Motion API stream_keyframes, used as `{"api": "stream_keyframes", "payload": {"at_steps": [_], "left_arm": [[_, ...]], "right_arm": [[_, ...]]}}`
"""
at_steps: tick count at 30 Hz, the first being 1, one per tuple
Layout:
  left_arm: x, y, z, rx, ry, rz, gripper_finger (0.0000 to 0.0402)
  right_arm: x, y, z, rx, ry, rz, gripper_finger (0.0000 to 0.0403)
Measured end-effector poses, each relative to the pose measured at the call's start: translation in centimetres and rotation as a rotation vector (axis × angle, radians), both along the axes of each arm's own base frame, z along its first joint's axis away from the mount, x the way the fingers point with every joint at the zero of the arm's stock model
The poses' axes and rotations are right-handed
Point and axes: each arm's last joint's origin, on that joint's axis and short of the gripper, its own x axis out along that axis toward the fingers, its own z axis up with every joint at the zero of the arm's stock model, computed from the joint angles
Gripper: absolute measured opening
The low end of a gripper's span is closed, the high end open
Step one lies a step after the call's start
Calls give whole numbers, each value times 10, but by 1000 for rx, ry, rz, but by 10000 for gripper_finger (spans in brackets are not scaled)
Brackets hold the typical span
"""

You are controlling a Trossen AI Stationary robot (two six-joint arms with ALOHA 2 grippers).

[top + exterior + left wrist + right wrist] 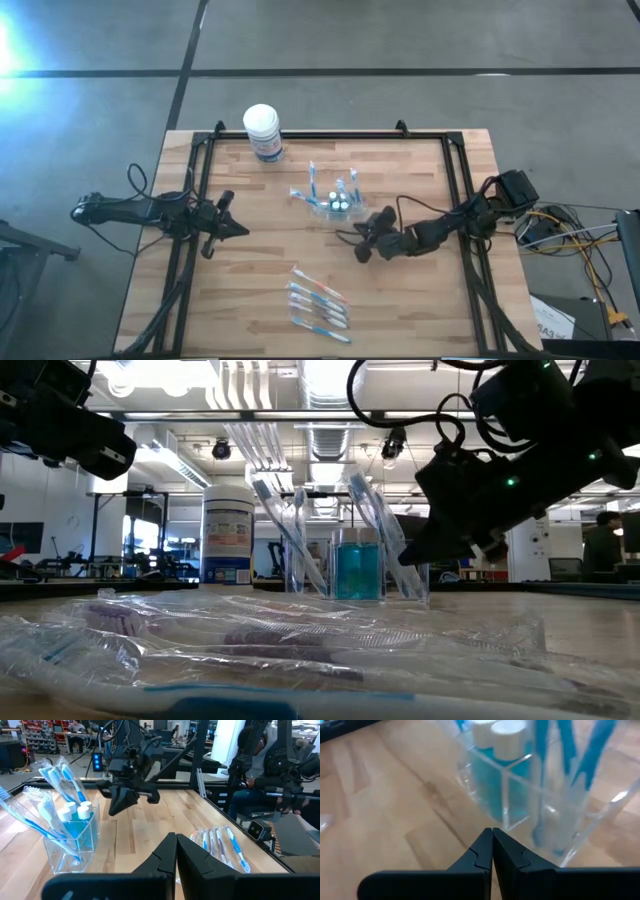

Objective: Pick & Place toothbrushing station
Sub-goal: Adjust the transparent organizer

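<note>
The clear plastic cup [335,203] stands upright on the wooden table, a little past its middle. It holds a few blue-and-white toothbrushes [60,780], leaning outward, and white-capped pieces [75,811]. Several more wrapped toothbrushes [318,303] lie flat near the table's front edge. My right gripper [492,831] is shut, slanting down, its tips a short way off the cup's near right corner [506,822]; the left wrist view shows a gap between them. At the table's left side, my left gripper [176,837] hangs shut with nothing in it.
A white-lidded tub [262,130] with a blue label stands at the far edge, left of the cup. Black frame rails [455,180] run along the table's left, right and far sides. Bare wood lies between the cup and the wrapped toothbrushes.
</note>
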Motion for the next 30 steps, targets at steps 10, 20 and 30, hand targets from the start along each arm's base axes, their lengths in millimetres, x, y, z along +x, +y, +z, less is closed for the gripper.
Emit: {"api": "stream_keyframes", "payload": {"at_steps": [10, 20, 30], "left_arm": [[0, 0, 0, 0, 0, 0, 14], [0, 0, 0, 0, 0, 0, 14], [0, 0, 0, 2, 0, 0, 14]], "right_arm": [[2, -12, 0, 1, -20, -88, 8], [5, -23, -16, 16, 20, -148, 8], [25, -18, -8, 25, 36, -28, 8]]}}
